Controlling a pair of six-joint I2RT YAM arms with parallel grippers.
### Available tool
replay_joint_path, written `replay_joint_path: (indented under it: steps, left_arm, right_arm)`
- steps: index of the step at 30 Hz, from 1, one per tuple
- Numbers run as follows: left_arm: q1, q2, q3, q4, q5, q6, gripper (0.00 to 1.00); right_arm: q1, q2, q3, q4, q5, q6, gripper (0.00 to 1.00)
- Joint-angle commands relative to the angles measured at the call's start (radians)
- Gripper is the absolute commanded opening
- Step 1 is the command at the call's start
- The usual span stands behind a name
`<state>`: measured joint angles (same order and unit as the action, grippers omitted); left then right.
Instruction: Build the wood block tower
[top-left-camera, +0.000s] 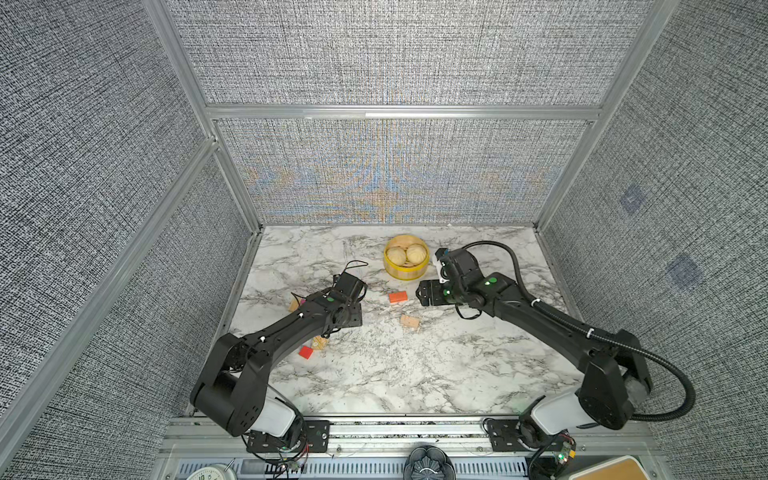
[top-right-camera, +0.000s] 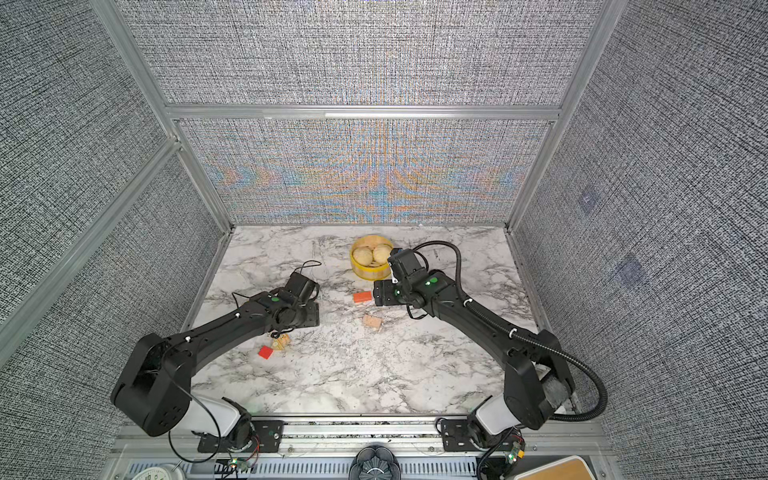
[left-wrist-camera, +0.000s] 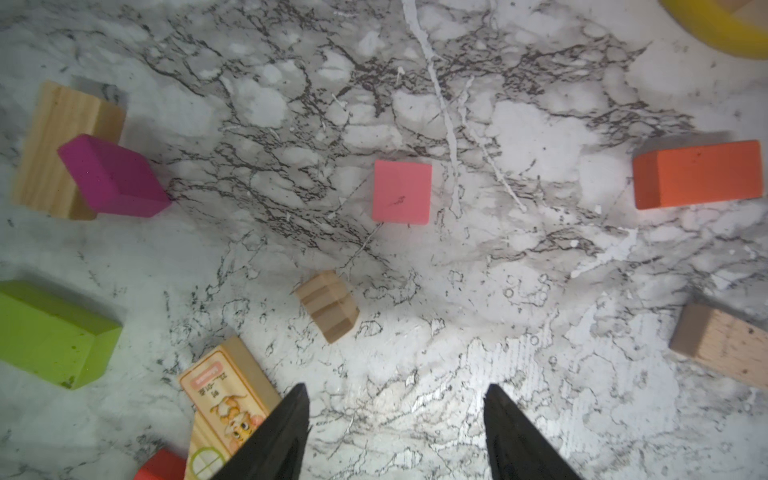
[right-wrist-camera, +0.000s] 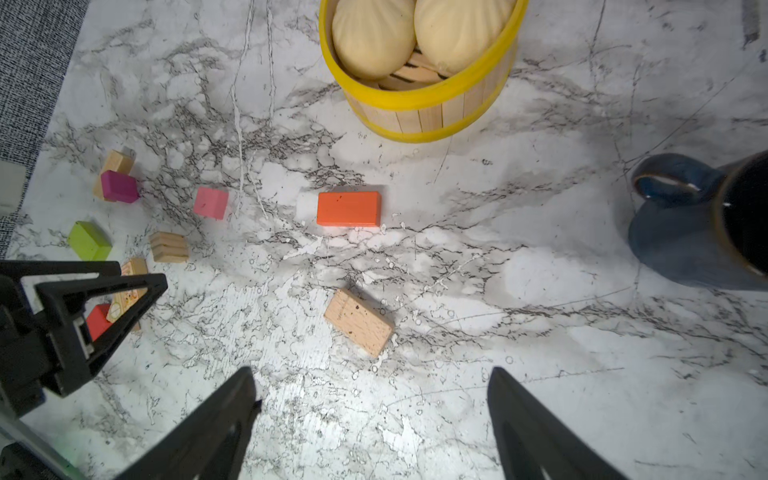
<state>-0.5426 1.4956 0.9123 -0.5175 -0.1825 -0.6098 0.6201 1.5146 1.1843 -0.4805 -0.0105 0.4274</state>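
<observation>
1. Two open jaws on the left gripper (left-wrist-camera: 397, 388) hold nothing.
2. The right gripper (right-wrist-camera: 372, 370) is spread wide and holds nothing too.
3. The wood blocks (right-wrist-camera: 168, 247) lie spread on the table (right-wrist-camera: 540, 270): orange block (right-wrist-camera: 348, 209) and tan block (right-wrist-camera: 359, 322) in the middle, pink block (right-wrist-camera: 210, 203) and green block (right-wrist-camera: 89, 241) by the left gripper.

Loose wood blocks (left-wrist-camera: 328, 305): orange slab (right-wrist-camera: 348, 209), tan slab (right-wrist-camera: 358, 323), pink block (right-wrist-camera: 211, 202), lime block (right-wrist-camera: 89, 240), all flat.

Glossy marble-look table (right-wrist-camera: 540, 270) — tan block (right-wrist-camera: 359, 322) bare matt wood
</observation>
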Motion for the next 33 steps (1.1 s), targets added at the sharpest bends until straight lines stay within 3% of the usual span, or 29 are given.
replay_joint_path:
  steps: [1, 18, 33]
  left_arm:
    - [0.014, 0.041, 0.034, 0.036, 0.020, 0.005, 0.68]
    - [0.094, 0.334, 0.281, 0.012, 0.078, 0.046, 0.59]
    - [0.135, 0.392, 0.299, 0.023, 0.125, 0.089, 0.57]
  right_arm:
    - [0.001, 0.024, 0.008, 0.016, -0.020, -0.020, 0.88]
    - [0.000, 0.028, -0.051, 0.091, -0.051, -0.026, 0.90]
    - [-0.003, 0.018, -0.066, 0.102, -0.052, -0.022, 0.92]
